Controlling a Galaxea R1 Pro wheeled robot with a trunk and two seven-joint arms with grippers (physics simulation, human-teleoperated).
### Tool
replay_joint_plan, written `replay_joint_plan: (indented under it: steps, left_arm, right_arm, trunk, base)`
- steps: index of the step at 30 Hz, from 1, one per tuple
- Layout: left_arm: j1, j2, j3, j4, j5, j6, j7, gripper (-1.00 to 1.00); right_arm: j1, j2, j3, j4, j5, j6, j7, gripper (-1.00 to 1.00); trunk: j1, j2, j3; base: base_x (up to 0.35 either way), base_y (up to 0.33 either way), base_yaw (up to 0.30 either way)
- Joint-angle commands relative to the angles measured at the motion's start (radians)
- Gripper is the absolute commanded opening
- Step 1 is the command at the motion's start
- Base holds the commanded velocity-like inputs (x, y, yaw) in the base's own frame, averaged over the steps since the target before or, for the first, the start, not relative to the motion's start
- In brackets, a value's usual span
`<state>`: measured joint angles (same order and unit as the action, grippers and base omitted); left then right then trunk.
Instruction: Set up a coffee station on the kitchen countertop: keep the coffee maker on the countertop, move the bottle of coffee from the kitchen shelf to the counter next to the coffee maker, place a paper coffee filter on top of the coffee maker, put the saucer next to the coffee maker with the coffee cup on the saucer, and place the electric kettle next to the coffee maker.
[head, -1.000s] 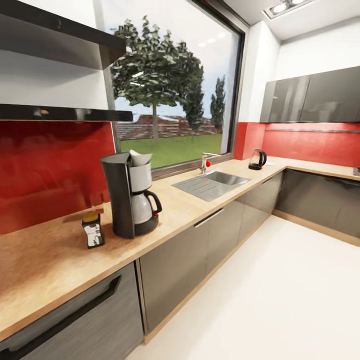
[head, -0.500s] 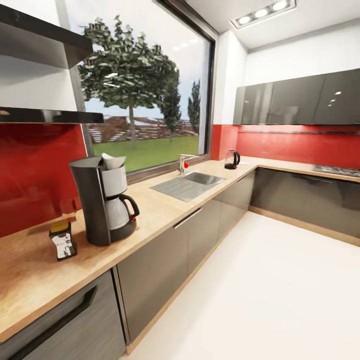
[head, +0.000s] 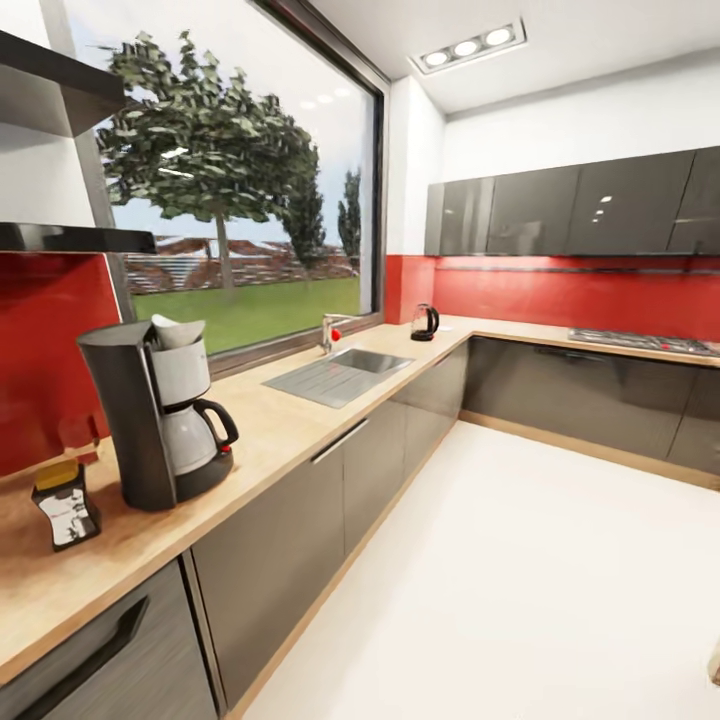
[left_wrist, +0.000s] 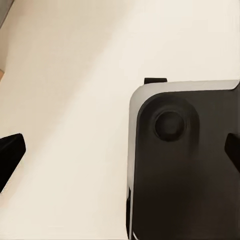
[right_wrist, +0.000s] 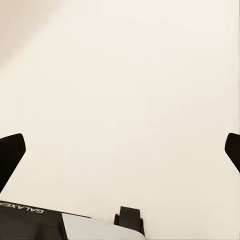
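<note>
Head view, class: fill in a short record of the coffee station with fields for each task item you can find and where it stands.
coffee maker: on the countertop, near end
paper coffee filter: on top of the coffee maker
bottle of coffee: on the countertop beside the coffee maker
electric kettle: far corner of the countertop, beyond the sink

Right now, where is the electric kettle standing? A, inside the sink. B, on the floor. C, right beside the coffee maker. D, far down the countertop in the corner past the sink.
D: the electric kettle stands on the countertop in the far corner beyond the sink, well away from the coffee maker, which has only the bottle of coffee beside it.
</note>
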<state>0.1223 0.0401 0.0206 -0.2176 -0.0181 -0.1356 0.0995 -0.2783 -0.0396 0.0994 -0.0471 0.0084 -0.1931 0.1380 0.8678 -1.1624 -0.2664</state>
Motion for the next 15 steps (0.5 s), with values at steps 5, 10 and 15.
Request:
replay_joint_plan:
  steps: [5,10,15]
  left_arm:
    - [0.000,0.000,0.002,-0.002,-0.002,-0.001,0.002,1.00]
    - [0.000,0.000,0.001,-0.002,-0.002,0.001,0.002,1.00]
    - [0.000,0.000,0.001,-0.002,-0.002,0.001,0.002,1.00]
  right_arm:
    - [-0.001,0.000,0.006,0.001,0.001,-0.003,-0.001,1.00]
    - [-0.001,0.000,0.006,0.001,0.001,-0.004,-0.001,1.00]
    - [-0.001,0.000,0.004,0.001,0.001,-0.005,-0.002,1.00]
  trunk:
    - [0.000,-0.001,0.003]
    - [0.000,-0.001,0.007]
    - [0.000,-0.001,0.011]
  base:
    - [0.001,0.000,-0.264]
    - [0.150,0.000,-0.274]
    - [0.329,0.000,-0.275]
